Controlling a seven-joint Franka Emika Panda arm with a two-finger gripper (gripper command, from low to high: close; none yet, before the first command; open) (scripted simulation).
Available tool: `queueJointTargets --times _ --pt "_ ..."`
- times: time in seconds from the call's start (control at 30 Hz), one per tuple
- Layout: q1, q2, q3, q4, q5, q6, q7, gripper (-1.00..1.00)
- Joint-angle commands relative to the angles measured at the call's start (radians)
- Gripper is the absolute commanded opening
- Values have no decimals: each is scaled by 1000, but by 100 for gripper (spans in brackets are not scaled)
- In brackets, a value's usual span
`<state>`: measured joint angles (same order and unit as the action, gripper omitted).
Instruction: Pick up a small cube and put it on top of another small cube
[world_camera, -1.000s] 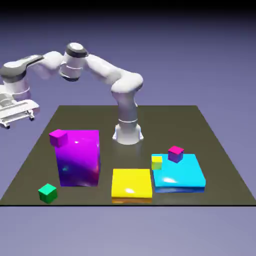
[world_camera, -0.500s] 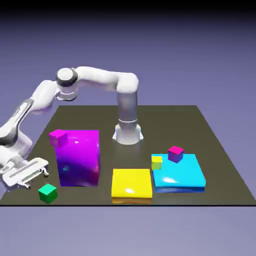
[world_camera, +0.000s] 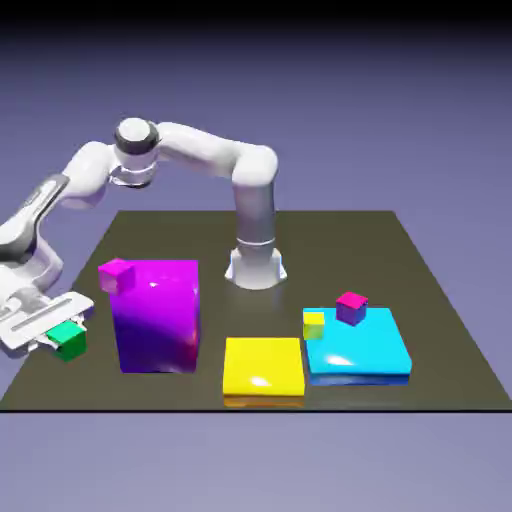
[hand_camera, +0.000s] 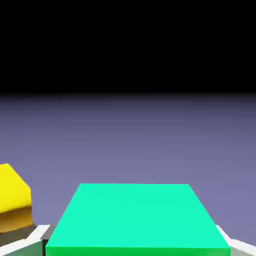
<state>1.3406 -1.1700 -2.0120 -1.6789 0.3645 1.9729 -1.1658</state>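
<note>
The gripper (world_camera: 57, 338) has its jaws closed on the small green cube (world_camera: 68, 341), one finger at each side of it. The cube is at the left in the exterior view, to the left of the tall purple block (world_camera: 158, 325). At the right, a small yellow cube (world_camera: 314, 325) is touching the cyan block (world_camera: 358, 346).

Arm: glossy white segments (world_camera: 200, 148), rounded and smooth, tubular in the longer stretches. Joints: bulbous white housings; one carries a dark grey to black band around a white round cap (world_camera: 136, 133). A further dark band (world_camera: 18, 236) marks the housing nearer the gripper (world_camera: 66, 334). Base (world_camera: 256, 270): white, flared at the foot, thin seam ring above. Gripper body: white, wide, flat-faced bar with a long narrow groove. Fingertips (hand_camera: 48, 233): small; dark grey inner part, paler outer part in the hand view.
</note>
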Motion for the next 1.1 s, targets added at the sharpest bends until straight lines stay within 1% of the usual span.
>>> queueJointTargets --times 0.0,0.17,0.53,0.87,0.97,1.07 --pt "-25 30 36 -28 1 21 39 -100" --pt "-116 170 202 -204 13 129 185 -100" --pt "1 248 268 -603 122 276 16 -100" --pt "147 289 290 -965 230 398 -199 -100" --pt "222 253 240 -1014 258 398 -313 -100" --pt "303 180 181 -1043 210 389 -418 -100"
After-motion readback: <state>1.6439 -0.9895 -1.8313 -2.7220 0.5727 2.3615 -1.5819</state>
